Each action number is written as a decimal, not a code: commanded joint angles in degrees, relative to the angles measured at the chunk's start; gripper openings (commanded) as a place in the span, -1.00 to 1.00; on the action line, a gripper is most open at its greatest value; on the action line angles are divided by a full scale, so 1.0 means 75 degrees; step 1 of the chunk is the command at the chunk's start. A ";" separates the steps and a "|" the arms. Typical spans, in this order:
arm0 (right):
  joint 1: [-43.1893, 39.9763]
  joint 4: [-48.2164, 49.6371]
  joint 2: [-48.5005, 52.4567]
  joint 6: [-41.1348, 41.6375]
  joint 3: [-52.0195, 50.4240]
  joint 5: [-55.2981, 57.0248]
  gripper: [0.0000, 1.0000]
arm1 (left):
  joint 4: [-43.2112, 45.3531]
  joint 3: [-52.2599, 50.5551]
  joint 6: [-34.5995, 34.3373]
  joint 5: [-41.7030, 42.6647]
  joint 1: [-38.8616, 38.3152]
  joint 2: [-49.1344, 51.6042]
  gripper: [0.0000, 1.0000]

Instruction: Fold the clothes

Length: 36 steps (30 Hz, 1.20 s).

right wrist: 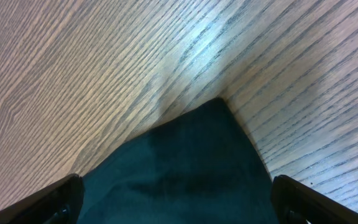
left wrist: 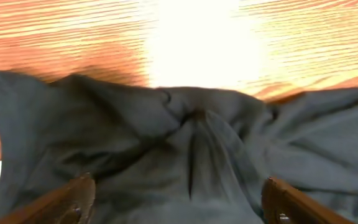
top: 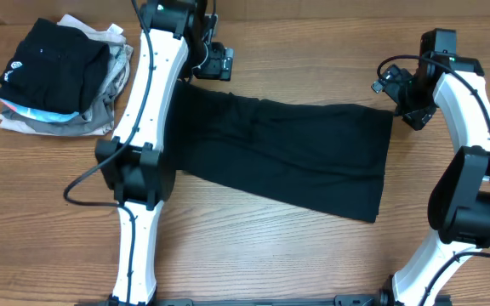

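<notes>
The clothes (top: pixel 287 153), one plain black shirt, lie on the wooden table as a long band that slants from upper left to lower right. My left gripper (top: pixel 215 61) hovers over the band's far left end. In the left wrist view it (left wrist: pixel 180 205) is open, its brown fingers (left wrist: pixel 79 199) wide apart above bunched, creased fabric (left wrist: pixel 191 143). My right gripper (top: pixel 400 89) is at the far right corner. Seen from the right wrist, it (right wrist: pixel 179 202) stands open, straddling the pointed cloth corner (right wrist: pixel 219 109). Neither gripper holds anything.
A pile of folded grey and white garments (top: pixel 66 115) sits at the back left, topped by a folded black garment with a round white logo (top: pixel 49 59). The left arm (top: pixel 139 170) crosses the shirt's left end. The right arm's base (top: pixel 470 200) stands at the right.
</notes>
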 commanded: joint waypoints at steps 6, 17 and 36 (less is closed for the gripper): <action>0.0044 -0.0035 -0.0032 0.0000 0.0052 -0.0044 1.00 | 0.0525 0.0015 0.0064 0.0667 -0.0353 0.0481 0.65; 0.0044 -0.0128 -0.0032 -0.0032 0.0052 -0.0032 1.00 | 0.0522 0.0009 0.0102 0.0557 -0.0577 0.1105 0.64; 0.0044 -0.0251 -0.0032 -0.0172 0.0052 -0.0009 1.00 | 0.0207 0.0009 -0.0201 0.0219 -0.0583 0.1425 -0.83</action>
